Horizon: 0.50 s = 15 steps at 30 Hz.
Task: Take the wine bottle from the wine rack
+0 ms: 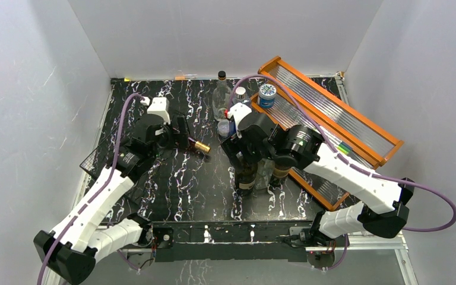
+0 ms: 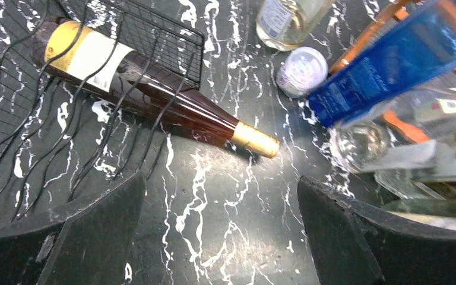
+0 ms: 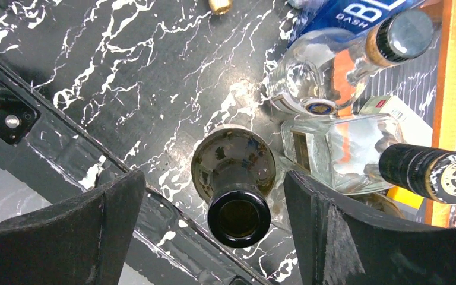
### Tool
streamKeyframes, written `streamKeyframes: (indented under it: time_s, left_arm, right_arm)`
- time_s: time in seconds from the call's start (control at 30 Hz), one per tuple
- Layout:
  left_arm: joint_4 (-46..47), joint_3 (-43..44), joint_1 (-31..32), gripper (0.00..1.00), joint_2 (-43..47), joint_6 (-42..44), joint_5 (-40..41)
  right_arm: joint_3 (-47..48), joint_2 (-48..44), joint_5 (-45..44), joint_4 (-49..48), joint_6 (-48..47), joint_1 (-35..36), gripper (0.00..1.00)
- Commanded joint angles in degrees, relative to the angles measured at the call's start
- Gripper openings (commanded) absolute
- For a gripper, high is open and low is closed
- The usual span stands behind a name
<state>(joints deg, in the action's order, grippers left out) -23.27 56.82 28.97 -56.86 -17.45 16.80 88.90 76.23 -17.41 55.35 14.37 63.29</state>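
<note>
Left wrist view: the wine bottle (image 2: 154, 98) lies on its side with its labelled body inside the wine rack (image 2: 47, 119) – thin black wire crosses over it – while the neck and gold foil top stick out onto the black marbled bench (image 2: 214, 178). The left gripper (image 2: 222, 231) hangs over the bench just short of that neck, fingers spread wide and holding nothing.

From the right wrist, the right gripper (image 3: 214, 202) is also spread wide. A dark uncapped bottle (image 3: 234, 178) stands upright between its fingers – with bench showing on either side, so neither finger touches it. Just beside it stand a round clear bottle (image 3: 332, 65) with a grey cap and a square clear bottle (image 3: 344, 151) with a black cap.

From above, only the gold top of the wine bottle shows past the left arm, and an orange wood-framed shelf (image 1: 332, 119) sits at an angle on the right.
</note>
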Motion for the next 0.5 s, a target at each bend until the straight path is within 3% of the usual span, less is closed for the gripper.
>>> streamKeyframes:
  time_s: [0.0, 0.2, 0.47]
  left_arm:
    - [-4.23, 3.49, -0.24, 0.98, 3.82, 0.12, -6.63]
    - [-9.03, 16.18, -0.25, 0.98, 3.55, 1.25, -8.61]
    - [-10.60, 43.03, -0.28, 0.98, -4.69, 2.75, -6.72]
  right_arm:
    - [5.61, -0.99, -0.78, -3.27, -1.94, 0.17, 0.98]
    - [13.55, 0.55, -12.66, -4.28, -2.78, -0.93, 0.98]
    - [26.83, -2.25, -28.16, -10.54, -8.33, -2.94, 0.98]
